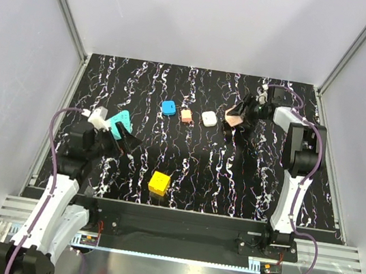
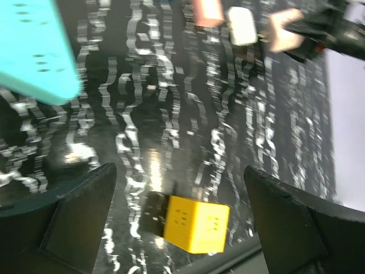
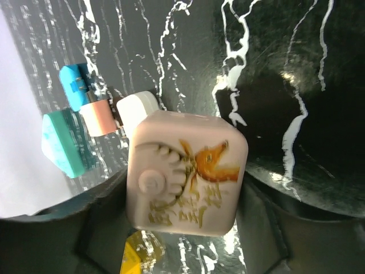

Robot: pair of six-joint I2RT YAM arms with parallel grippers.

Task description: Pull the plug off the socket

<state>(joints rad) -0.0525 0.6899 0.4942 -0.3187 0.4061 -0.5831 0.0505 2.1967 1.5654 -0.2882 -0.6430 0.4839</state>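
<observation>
A: Which step are we on?

B: By my reading the pull itself is done. The plug (image 3: 185, 177) sits between the fingers of the right claw (image 1: 243, 113), which is opening. No part of the socket (image 1: 122, 122) is attached to it.

A: Where's the socket from there?

B: Well apart from that claw, out past the white block (image 3: 137, 108) and the salmon block (image 3: 98, 118). It lies just beside the left claw (image 2: 179, 197), ahead of it and off to its left, outside the jaws.

A: Is the left claw holding it?

B: No. It's spread wide with nothing between the fingers. Only the yellow cube (image 2: 191, 222) shows through the gap, lying on the desk (image 1: 232, 179) beyond.

A: Next move?

B: Probably finish opening the right claw and let the plug go. Whether the plug hangs or rests on the desk now, I can't tell.
</observation>
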